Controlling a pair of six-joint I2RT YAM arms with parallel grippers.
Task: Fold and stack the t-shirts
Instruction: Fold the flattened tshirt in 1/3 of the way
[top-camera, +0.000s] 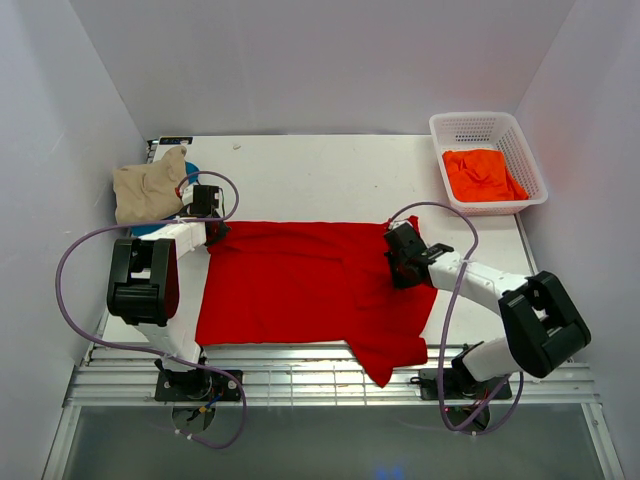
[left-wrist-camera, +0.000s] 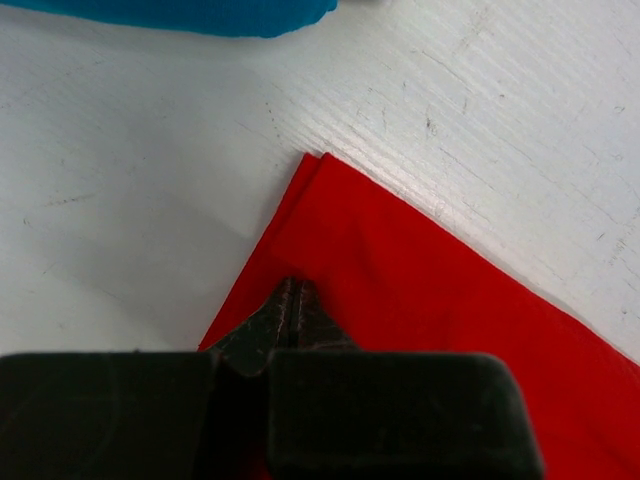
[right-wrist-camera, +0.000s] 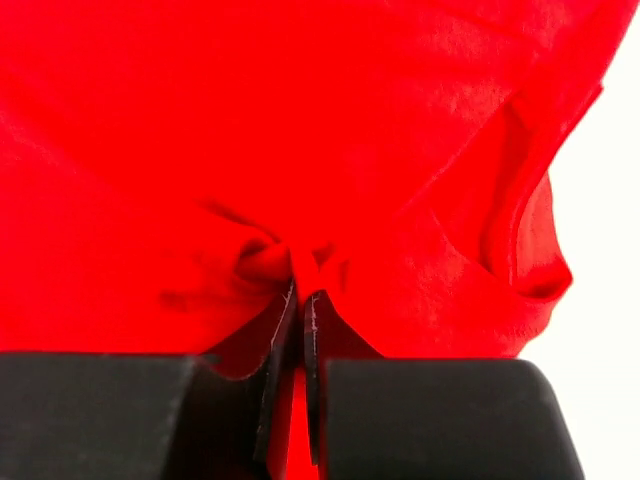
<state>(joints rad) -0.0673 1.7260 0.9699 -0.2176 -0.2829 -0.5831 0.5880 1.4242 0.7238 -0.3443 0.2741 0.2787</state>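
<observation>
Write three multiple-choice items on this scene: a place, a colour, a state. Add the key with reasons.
1. Where does the orange t-shirt lie? A) in the white lattice basket B) on a shelf C) on the floor
2. What colour is the spread t-shirt? A) teal B) bright red C) tan
3. How is the right gripper? A) wide open B) shut on the spread t-shirt C) shut on the basket
Key: 1 A, orange cloth lies inside the basket. 2 B, it is red in every view. 3 B, the right wrist view shows cloth bunched in its closed grip.
</observation>
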